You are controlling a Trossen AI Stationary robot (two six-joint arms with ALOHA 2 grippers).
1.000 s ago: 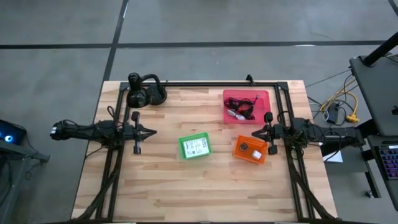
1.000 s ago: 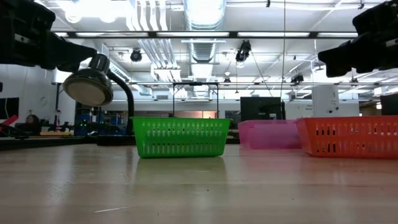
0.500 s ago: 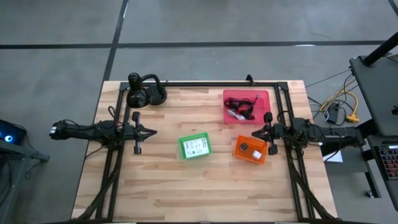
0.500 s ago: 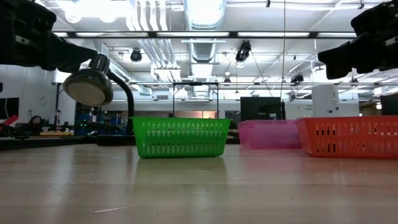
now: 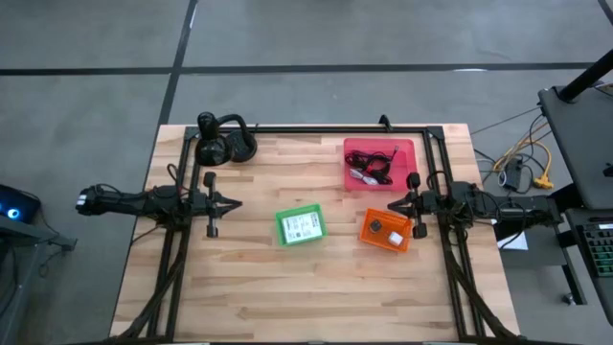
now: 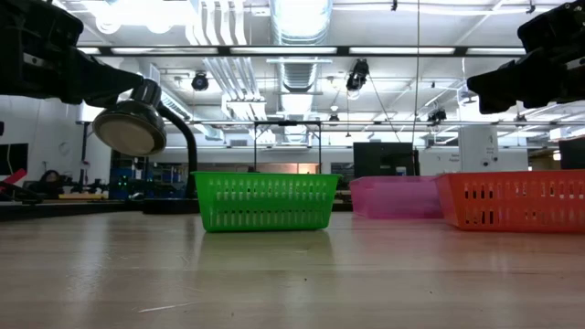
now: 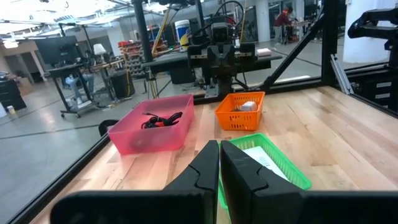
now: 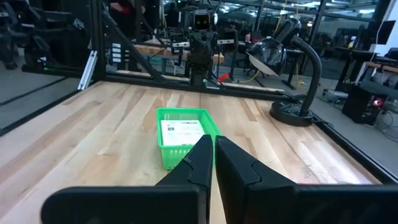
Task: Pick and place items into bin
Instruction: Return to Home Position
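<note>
Cables [image 5: 374,171] — high vw, not low.

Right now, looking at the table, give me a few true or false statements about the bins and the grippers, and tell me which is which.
1. The pink bin holds cables. True.
2. The green bin is empty. False: a white packet lies in it.
3. The left gripper and the right gripper are both shut and hold nothing. True.
4. The orange bin stands on the left arm's side of the green bin. False: it stands on the right arm's side, close to the right gripper.
5. The lamp stands between the green bin and the orange bin. False: it stands at a table corner on the left arm's side.
</note>
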